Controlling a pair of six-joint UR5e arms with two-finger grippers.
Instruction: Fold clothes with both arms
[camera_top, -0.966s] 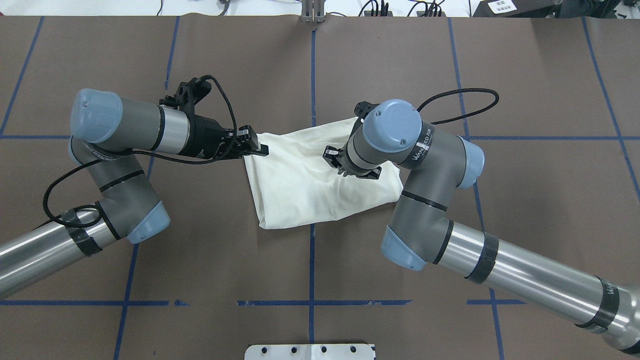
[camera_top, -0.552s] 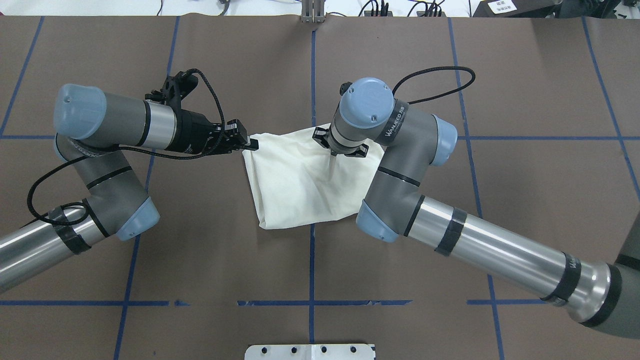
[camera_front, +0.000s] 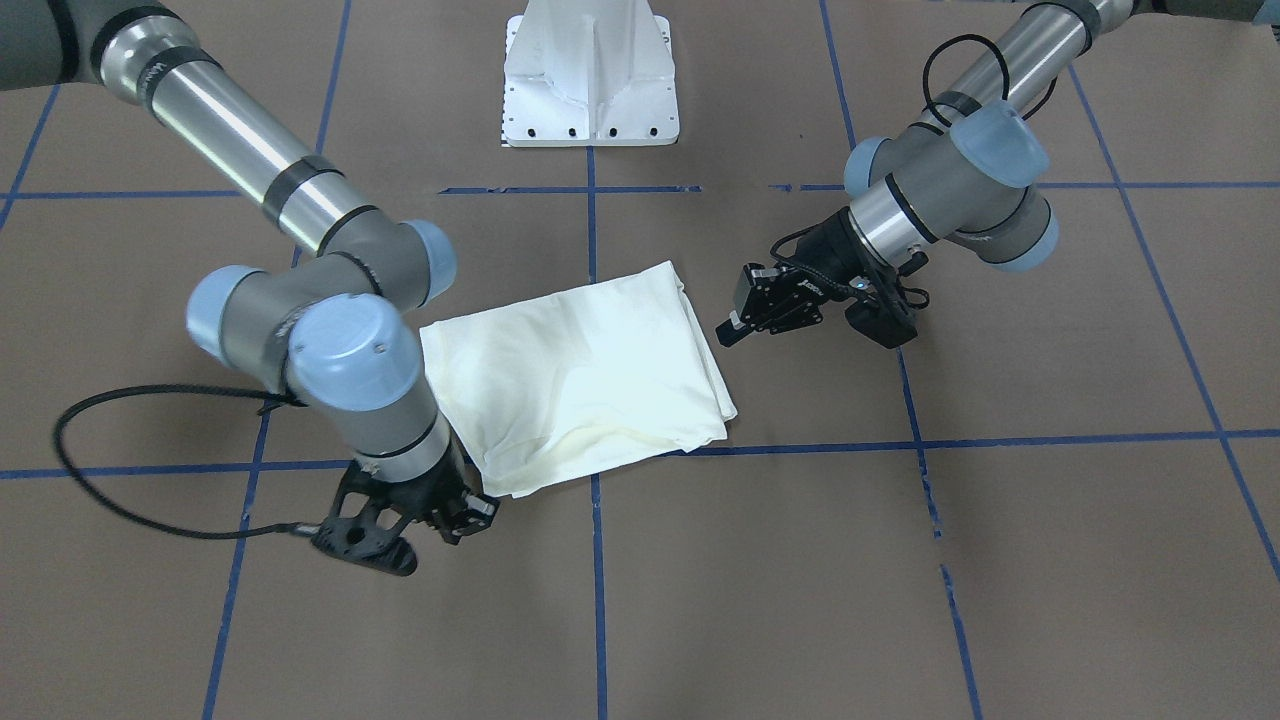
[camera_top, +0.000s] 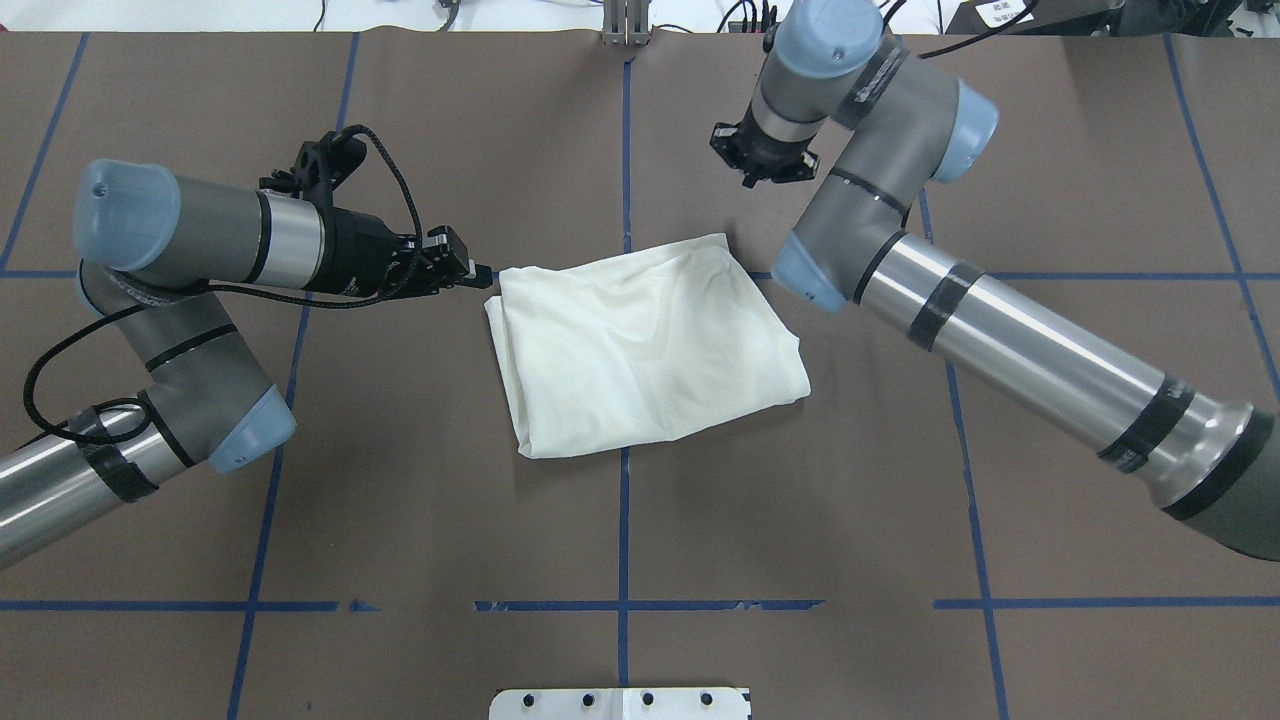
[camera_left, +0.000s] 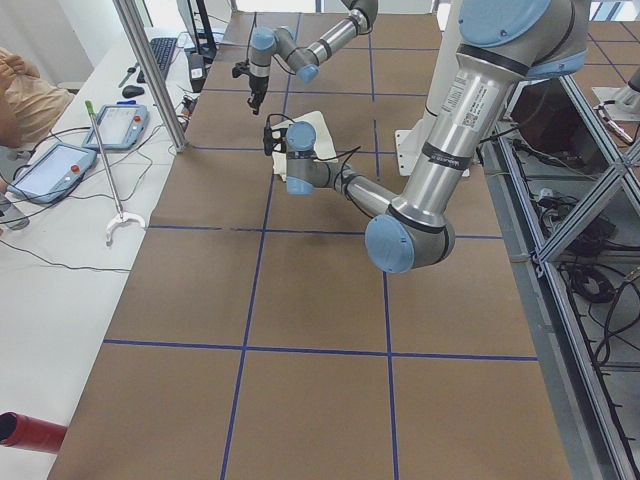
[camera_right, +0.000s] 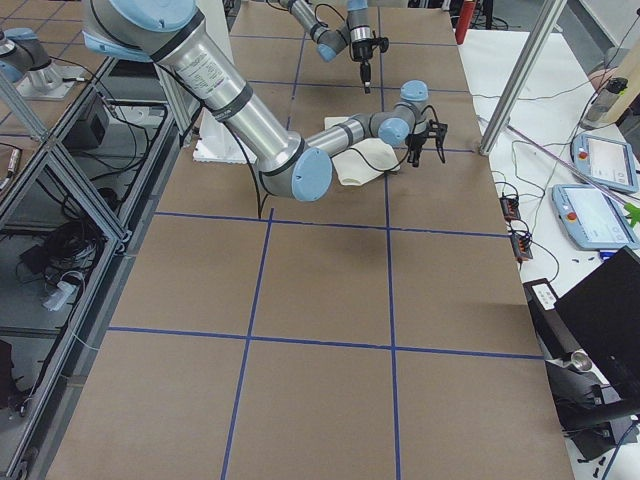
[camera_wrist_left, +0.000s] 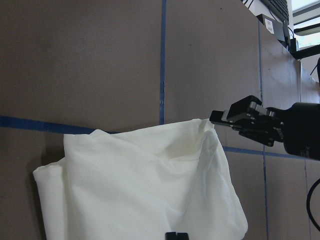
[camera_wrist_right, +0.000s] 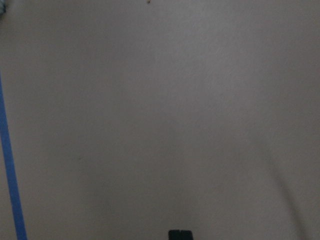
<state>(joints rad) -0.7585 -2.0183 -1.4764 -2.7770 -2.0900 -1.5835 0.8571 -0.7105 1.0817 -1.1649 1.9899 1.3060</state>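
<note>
Cream-white cloth, plain side up: T-shirt (camera_top: 645, 345) folded to a rough rectangle. Cannot make out neck or sleeves. Lies flat on brown table cover (camera_top: 420, 520), straight ahead of white base (camera_top: 620, 703), well apart from it.

Left gripper (camera_front: 733, 315): ahead of base, to its left, tip just beside shirt's far-left corner, clear of cloth. Reads as jaws together in front view; edge-on from overhead. Grips nothing.

Right gripper (camera_top: 758, 170): ahead of base, to its right, raised off cover, pointing down. Jaws together. Appears in left wrist view at shirt's far-right corner; cannot tell touching or above.

Past table edge farthest from base: bench (camera_left: 40, 330) with tablets (camera_left: 45, 170) and cables, plus a person's arm (camera_left: 20, 90) cut off by frame.

White label (camera_top: 1005, 12) past same edge: print too small to read. Lettering on left arm (camera_left: 455, 100) likewise unreadable.
</note>
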